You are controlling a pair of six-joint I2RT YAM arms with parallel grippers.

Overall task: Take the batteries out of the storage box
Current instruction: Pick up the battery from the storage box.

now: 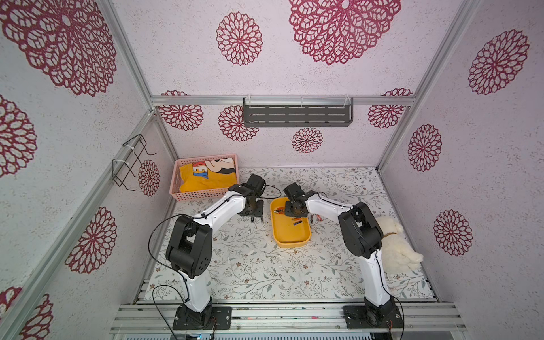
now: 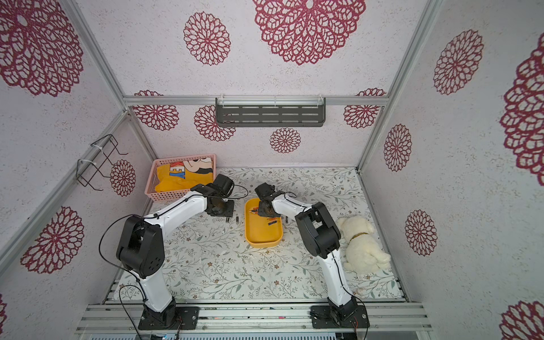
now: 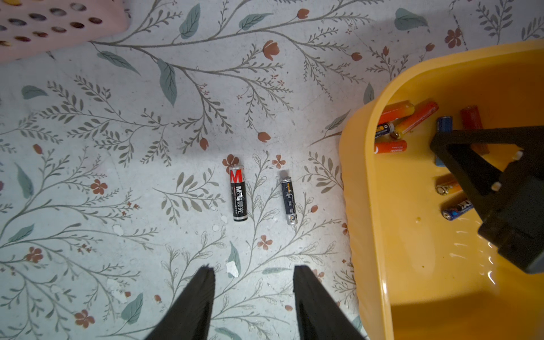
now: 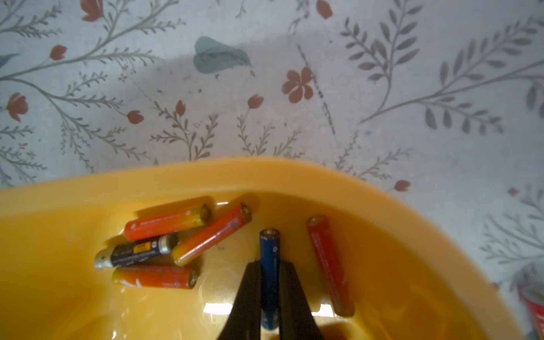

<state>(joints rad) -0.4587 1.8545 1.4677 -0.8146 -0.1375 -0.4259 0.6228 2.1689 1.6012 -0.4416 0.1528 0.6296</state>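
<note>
The yellow storage box point(image 1: 290, 235) lies mid-table. My right gripper point(image 4: 270, 265) reaches down into its far end and is shut on a blue battery point(image 4: 269, 244) lying on the box floor. Beside it in the box point(image 4: 206, 176) lie several orange batteries point(image 4: 167, 222), a black one point(image 4: 135, 251) and a red one point(image 4: 326, 259). My left gripper point(image 3: 253, 269) hovers open over the table left of the box point(image 3: 371, 176), nothing between its fingers. Ahead of it lie a black-and-red battery point(image 3: 238, 194) and a dark battery point(image 3: 288, 200) on the cloth.
A pink lattice basket point(image 1: 206, 176) with yellow cloth stands at the back left. A white plush dog point(image 1: 394, 244) lies by the right wall behind the right arm. Small batteries point(image 1: 316, 217) lie on the table right of the box.
</note>
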